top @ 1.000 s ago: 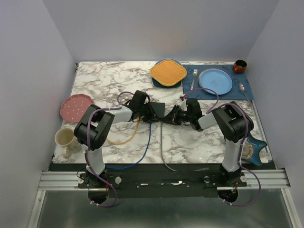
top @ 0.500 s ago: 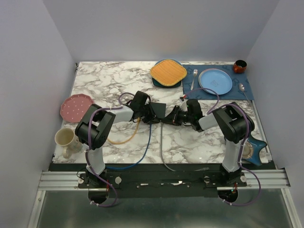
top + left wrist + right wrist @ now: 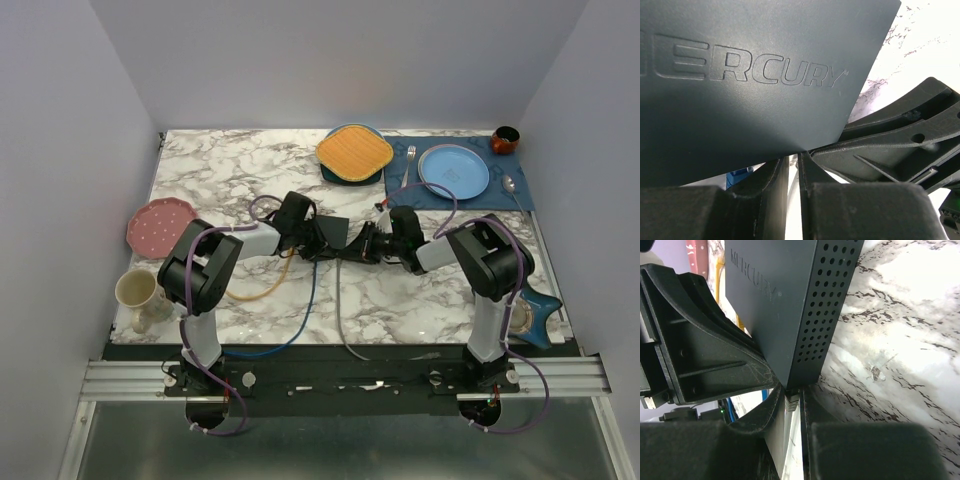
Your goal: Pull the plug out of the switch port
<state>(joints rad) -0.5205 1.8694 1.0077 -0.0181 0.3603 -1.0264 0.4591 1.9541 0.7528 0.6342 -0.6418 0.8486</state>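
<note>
Black and flat, the switch (image 3: 336, 232) lies near the middle of the marble bench (image 3: 230, 170), with the two tools meeting at it from either side. The left tool (image 3: 316, 240) is at the switch's near edge. In the left wrist view the top face, embossed MERCURY, fills the upper frame and comes down to touch the fingertips. Those fingers stand almost together with only a thin bright slit between them, and I cannot tell whether anything is caught there. The right tool (image 3: 366, 243) is at the switch's right end, clenched on a pale plug (image 3: 791, 402). The plug sits just under the switch's near corner, below the perforated side wall. It touches the switch there, but whether it is seated in a port or just out of it cannot be told. The tools are close enough that each shows in the other's wrist view. A grey cable (image 3: 338, 300), a blue cable (image 3: 315, 295) and a yellow cable (image 3: 268, 290) trail from the switch toward the near edge of the bench.
</note>
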